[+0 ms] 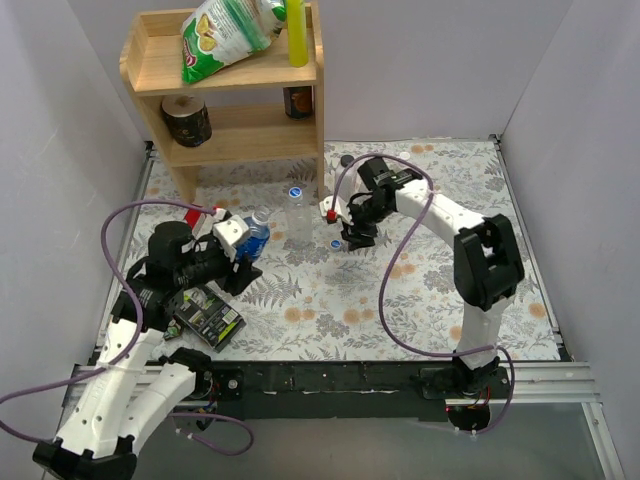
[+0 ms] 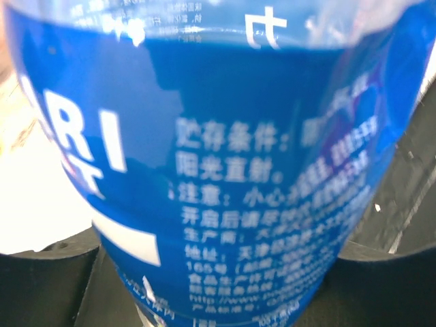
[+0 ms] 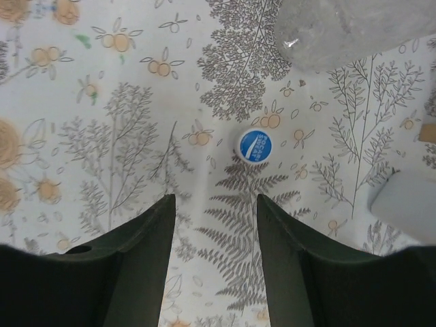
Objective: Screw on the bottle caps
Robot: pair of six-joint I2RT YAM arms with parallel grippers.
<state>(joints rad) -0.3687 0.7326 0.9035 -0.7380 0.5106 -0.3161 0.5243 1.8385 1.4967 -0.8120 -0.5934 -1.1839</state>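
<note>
A small blue-white cap (image 1: 334, 243) lies flat on the floral cloth; in the right wrist view it (image 3: 255, 145) sits just ahead of the jaws. My right gripper (image 1: 349, 238) (image 3: 214, 201) is open and empty, hovering over the cloth beside that cap. My left gripper (image 1: 240, 252) (image 2: 218, 272) is shut on a blue-labelled bottle (image 1: 256, 234) (image 2: 225, 170), which fills its view. A clear upright bottle (image 1: 297, 220) carries a blue cap (image 1: 295, 193); its base (image 3: 347, 27) shows near the right gripper. A small red item (image 1: 194, 213) lies behind the left gripper; I cannot tell what it is.
A wooden shelf (image 1: 300, 135) stands at the back left with a snack bag (image 1: 225, 35), a yellow bottle (image 1: 297, 30) and dark cans (image 1: 187, 122). A black packet (image 1: 206, 316) lies by the left arm. A small dark object (image 1: 346, 160) lies near the back.
</note>
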